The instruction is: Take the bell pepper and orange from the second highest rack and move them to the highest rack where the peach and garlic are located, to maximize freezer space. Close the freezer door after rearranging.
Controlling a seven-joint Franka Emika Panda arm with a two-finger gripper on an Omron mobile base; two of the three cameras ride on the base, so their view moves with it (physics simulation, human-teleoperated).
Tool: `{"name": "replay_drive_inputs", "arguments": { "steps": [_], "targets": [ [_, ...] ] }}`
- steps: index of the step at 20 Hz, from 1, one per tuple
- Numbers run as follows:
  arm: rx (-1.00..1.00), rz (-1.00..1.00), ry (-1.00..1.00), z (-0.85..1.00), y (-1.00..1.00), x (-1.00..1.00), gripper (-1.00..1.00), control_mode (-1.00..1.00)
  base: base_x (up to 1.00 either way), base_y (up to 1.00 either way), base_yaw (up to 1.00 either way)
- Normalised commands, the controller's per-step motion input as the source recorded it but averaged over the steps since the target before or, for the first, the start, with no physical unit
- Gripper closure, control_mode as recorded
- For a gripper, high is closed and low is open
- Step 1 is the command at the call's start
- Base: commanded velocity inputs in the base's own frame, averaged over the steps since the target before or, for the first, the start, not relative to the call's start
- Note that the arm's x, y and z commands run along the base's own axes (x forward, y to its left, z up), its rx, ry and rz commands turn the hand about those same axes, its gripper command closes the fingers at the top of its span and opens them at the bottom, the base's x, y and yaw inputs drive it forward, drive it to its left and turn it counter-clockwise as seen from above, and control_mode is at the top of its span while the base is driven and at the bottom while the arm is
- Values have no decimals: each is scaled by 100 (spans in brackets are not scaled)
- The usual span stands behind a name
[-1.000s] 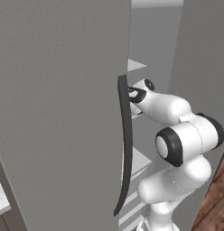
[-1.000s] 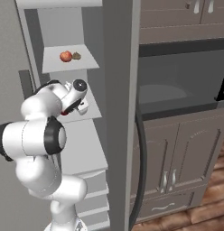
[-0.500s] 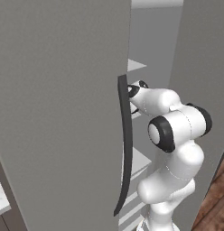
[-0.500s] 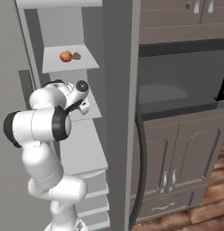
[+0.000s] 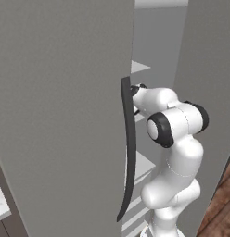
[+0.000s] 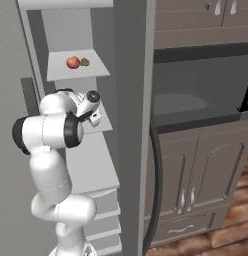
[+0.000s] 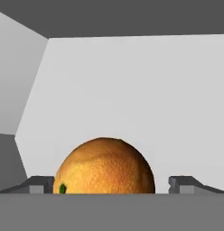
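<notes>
In the left base view, the freezer door (image 5: 61, 111) stands open and fills the left side, its long curved black handle (image 5: 129, 148) running down its edge, while the white arm (image 5: 175, 152) rises at the lower right and reaches past the handle into the freezer (image 5: 207, 92), level with a pale shelf. In the right base view, the highest rack (image 6: 96, 70) carries the peach (image 6: 72, 62) with the garlic (image 6: 85, 62) just beside it, and the arm bends in from the lower left so that the gripper (image 6: 95, 116) sits over the second highest rack (image 6: 107, 125) one level below; a dark oven (image 6: 201, 90) is built in to the right above grey cabinets (image 6: 196, 185). In the hand view, the orange (image 7: 105, 167) lies on the pale shelf between the two fingertips (image 7: 39, 184), the jaws spread wide with a gap only on the right of the fruit, gripping nothing.
</notes>
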Motion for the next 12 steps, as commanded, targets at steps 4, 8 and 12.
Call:
{"name": "replay_drive_inputs", "arguments": {
  "steps": [4,8,12],
  "targets": [
    [0,0,2,-23,14,20,-100,-100,0,0,0],
    [0,0,5,-27,20,18,-100,-100,0,0,0],
    [0,0,8,-31,22,10,100,-100,0,0,0]
  ]
}}
